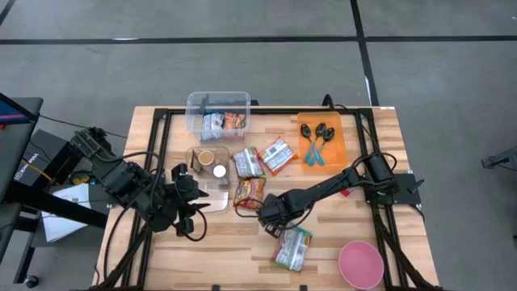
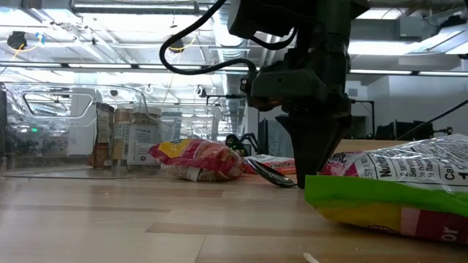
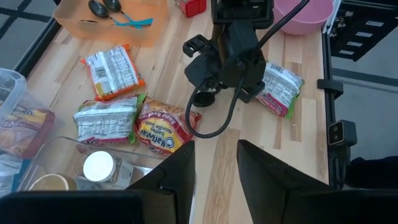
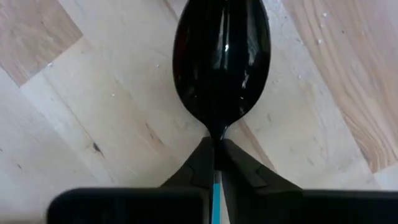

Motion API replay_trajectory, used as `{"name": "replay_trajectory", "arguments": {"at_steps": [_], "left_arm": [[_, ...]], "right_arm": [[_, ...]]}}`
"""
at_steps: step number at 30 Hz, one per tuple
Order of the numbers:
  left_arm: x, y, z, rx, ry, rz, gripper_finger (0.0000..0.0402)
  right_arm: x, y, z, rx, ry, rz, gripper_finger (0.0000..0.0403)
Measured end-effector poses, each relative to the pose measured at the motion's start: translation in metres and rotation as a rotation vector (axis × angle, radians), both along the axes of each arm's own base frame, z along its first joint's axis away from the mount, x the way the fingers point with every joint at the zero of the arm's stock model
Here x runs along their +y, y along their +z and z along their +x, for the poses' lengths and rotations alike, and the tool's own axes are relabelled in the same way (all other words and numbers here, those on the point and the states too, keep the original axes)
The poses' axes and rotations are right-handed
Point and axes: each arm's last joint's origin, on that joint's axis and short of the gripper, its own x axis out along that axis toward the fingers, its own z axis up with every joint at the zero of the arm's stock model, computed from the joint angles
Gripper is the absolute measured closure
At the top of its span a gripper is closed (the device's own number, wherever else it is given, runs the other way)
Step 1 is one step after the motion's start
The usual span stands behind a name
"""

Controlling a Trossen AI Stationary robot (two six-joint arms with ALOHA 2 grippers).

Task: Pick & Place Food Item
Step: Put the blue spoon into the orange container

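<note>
Right gripper pinching a spoon at the table's middle.
We see its fingers clamped on the handle, bowl pointing straight ahead; left gripper waits, fingers narrowly parted.

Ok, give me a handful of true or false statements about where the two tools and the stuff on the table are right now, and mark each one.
1. The right tool is shut on a black spoon with a blue handle. True.
2. The pink bowl holds a noodle packet. False: nothing shows inside it; a packet lies beside it on the table.
3. Spoons lie in the orange tray. True.
4. The left tool is clamped on a food packet. False: nothing is between its fingers.
5. The clear bin has packets in it. True.
</note>
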Motion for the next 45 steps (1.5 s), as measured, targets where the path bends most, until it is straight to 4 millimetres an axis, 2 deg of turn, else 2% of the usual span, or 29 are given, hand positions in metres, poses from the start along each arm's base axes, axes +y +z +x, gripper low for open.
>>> {"name": "replay_trajectory", "arguments": {"at_steps": [12, 20, 25, 30, 40, 45], "left_arm": [[0.000, 0.000, 0.000, 0.000, 0.000, 0.000, 0.0289], [0.000, 0.000, 0.000, -0.005, 0.007, 0.009, 0.0289], [0.001, 0.000, 0.000, -0.017, 0.021, 0.025, 0.0289], [0.001, 0.000, 0.000, -0.020, 0.023, 0.028, 0.0289], [0.001, 0.001, 0.000, -0.032, 0.037, 0.035, 0.0289], [0.001, 0.001, 0.000, -0.033, 0.039, 0.032, 0.0289]], "right_arm": [[0.000, 0.008, -0.003, -0.007, -0.026, 0.024, 0.0399], [-0.006, 0.046, -0.008, -0.123, -0.113, -0.006, 0.0401], [-0.024, 0.079, -0.019, -0.193, -0.225, -0.092, 0.0402], [-0.049, 0.109, -0.034, -0.254, -0.430, -0.223, 0.0402], [-0.094, 0.137, -0.059, -0.238, -0.657, -0.360, 0.0403], [-0.111, 0.152, -0.069, -0.270, -0.716, -0.381, 0.0403]]}}
